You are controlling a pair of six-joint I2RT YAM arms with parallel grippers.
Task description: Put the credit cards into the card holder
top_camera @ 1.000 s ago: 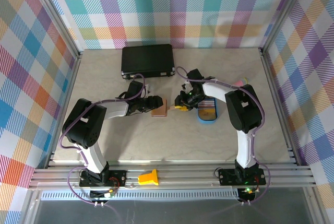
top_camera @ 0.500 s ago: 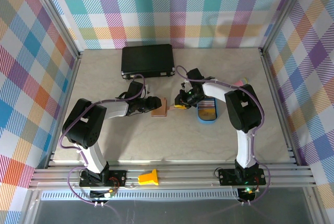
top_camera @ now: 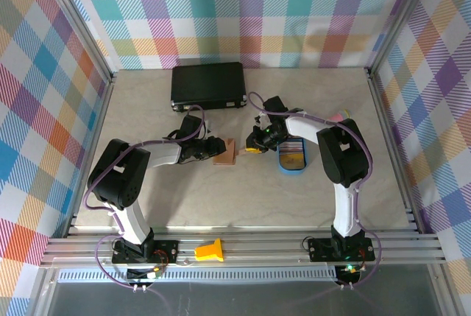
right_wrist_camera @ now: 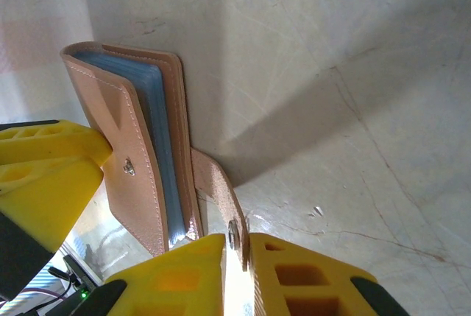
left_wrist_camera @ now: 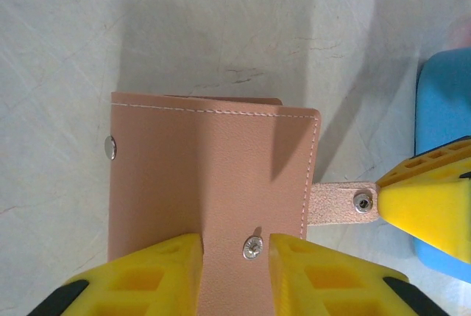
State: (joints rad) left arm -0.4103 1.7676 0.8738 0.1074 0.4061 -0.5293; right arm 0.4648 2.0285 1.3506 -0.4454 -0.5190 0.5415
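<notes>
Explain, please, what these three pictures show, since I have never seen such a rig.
These are two robot arms bolted at the near edge of a pale table. The overhead picture comes from a fixed camera above and behind them; the other two come from cameras on each wrist. The left end effector rests its parted fingers on a salmon-brown leather folding card holder; the right end effector pinches its snap strap. Near the right arm lies a blue rounded rectangular tray holding thin plastic credit cards. A large black case lies at the far edge, a small yellow block on the near rail.
</notes>
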